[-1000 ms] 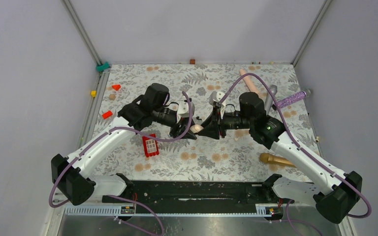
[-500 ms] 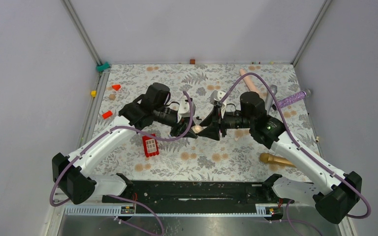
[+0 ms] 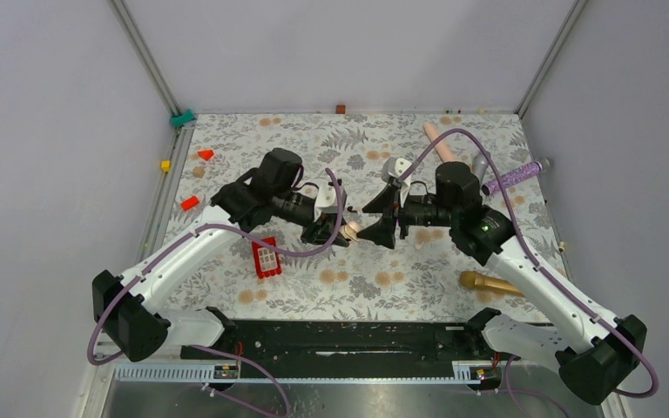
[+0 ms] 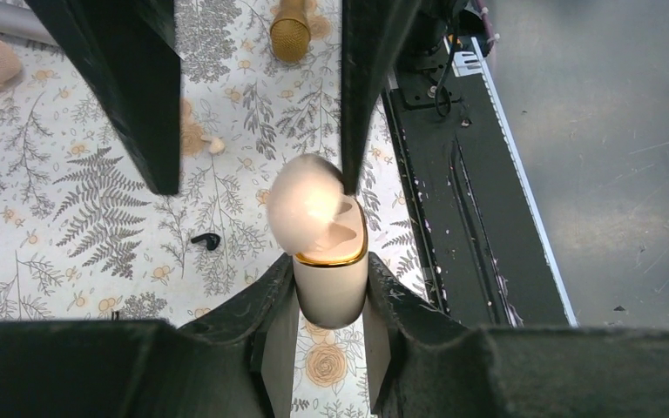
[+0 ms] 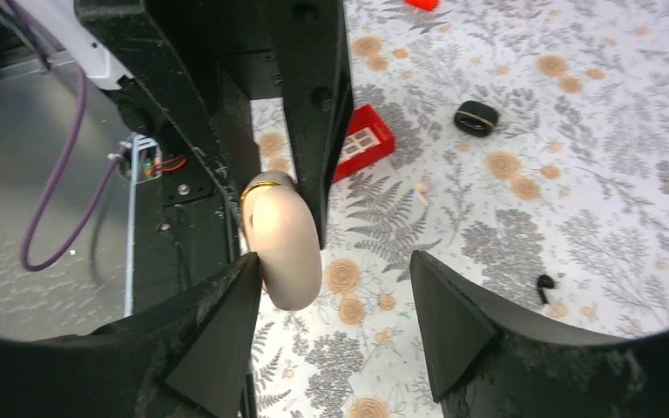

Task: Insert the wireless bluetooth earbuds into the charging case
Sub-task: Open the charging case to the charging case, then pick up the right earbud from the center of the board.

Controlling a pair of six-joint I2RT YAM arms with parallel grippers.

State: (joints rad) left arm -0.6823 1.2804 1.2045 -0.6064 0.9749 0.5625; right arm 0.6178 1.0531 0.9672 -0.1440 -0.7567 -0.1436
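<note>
Charging case gripped between left fingers, beside right finger.

One pale pink capsule-shaped charging case with gold rim. One tiny black earbud seen, at the case's 12 o'clock. One red windowed plastic block. Two small red plastic chips, toward 10 o'clock in the overhead view. One gold mesh-headed rod. One purple glitter rod.

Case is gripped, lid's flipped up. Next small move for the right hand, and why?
Probably back the right hand off the lid and lower it toward the black earbud on the mat. The left hand grips the charging case, lid open; the right hand is open and empty; the earbud lies loose.
</note>
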